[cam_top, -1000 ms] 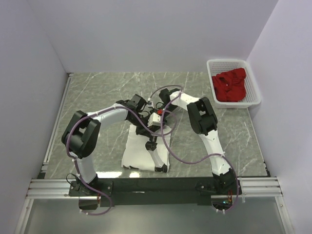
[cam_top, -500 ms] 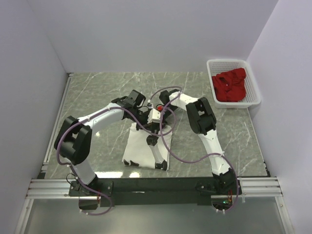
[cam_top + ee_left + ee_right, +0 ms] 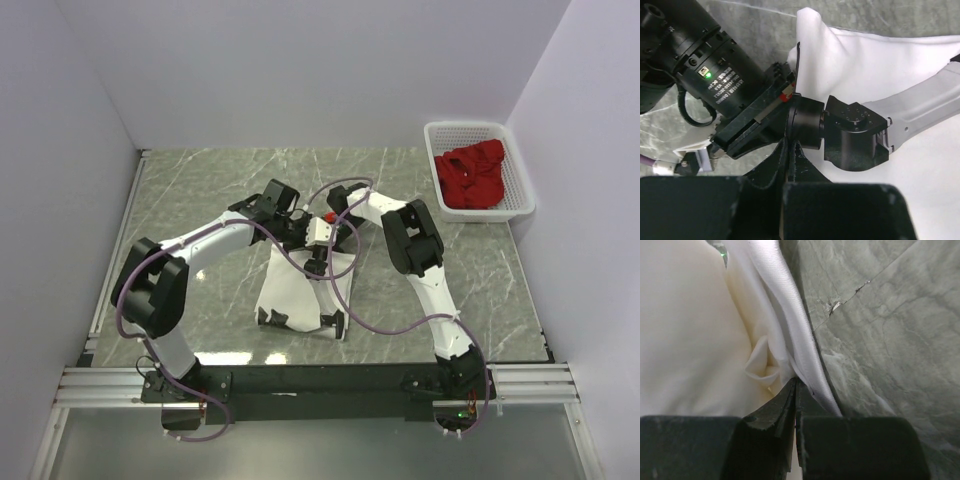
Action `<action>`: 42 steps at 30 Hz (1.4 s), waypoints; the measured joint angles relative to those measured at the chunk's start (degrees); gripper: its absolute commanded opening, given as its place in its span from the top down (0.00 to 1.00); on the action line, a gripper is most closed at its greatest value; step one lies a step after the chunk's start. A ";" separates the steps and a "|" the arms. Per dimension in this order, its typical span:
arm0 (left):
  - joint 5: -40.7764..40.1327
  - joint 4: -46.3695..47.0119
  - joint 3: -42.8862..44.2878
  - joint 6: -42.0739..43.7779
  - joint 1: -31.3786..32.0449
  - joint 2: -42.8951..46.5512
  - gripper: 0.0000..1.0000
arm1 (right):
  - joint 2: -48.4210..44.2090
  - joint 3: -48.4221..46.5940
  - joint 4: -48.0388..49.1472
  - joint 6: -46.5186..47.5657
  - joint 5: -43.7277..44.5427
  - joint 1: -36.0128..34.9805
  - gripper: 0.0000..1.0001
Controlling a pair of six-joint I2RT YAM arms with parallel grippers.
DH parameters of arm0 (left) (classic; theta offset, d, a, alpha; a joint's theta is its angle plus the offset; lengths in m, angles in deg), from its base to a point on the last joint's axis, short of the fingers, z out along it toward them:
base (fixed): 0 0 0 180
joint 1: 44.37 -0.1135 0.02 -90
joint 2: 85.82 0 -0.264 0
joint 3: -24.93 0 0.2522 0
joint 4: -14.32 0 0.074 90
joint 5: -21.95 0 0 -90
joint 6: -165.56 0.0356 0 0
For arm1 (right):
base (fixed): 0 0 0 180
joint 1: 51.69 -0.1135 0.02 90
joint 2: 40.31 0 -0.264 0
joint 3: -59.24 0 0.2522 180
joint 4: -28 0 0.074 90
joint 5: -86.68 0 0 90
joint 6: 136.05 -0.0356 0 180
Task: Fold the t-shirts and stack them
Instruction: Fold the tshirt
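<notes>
A white t-shirt [image 3: 295, 298] lies as a narrow folded strip on the marble table in front of the arm bases. Both grippers meet over its far end. My right gripper [image 3: 796, 382] is shut on a bunched fold along the shirt's edge [image 3: 790, 340], with bare marble to its right. My left gripper [image 3: 790, 145] is shut, its tips right against the right arm's wrist [image 3: 805, 122], above white cloth [image 3: 875, 60]; no cloth shows between its jaws. In the top view the left gripper [image 3: 313, 268] sits just farther than the right gripper [image 3: 325, 248]. The red t-shirt [image 3: 470, 178] lies crumpled in the basket.
A white slotted basket [image 3: 522, 195] stands at the far right against the wall. White walls close in the table on the left, back and right. A purple cable [image 3: 345, 300] loops over the white shirt's right side.
My left gripper moved from the shirt's middle toward its far end and shut. The shirt's near edge shifted slightly farther from the bases. The right gripper kept its grip.
</notes>
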 measured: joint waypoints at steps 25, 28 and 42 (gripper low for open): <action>-1.01 9.49 -11.82 2.91 0.72 7.93 0.99 | -1.44 -9.29 -4.17 2.99 9.70 -0.37 0.92; -1.05 9.84 -12.59 2.99 1.40 8.04 1.00 | -1.51 -9.94 -4.15 3.34 10.78 -0.20 0.92; -3.85 12.33 -12.68 2.99 2.27 8.04 0.99 | 1.38 -9.62 -4.15 4.81 9.64 0.33 0.91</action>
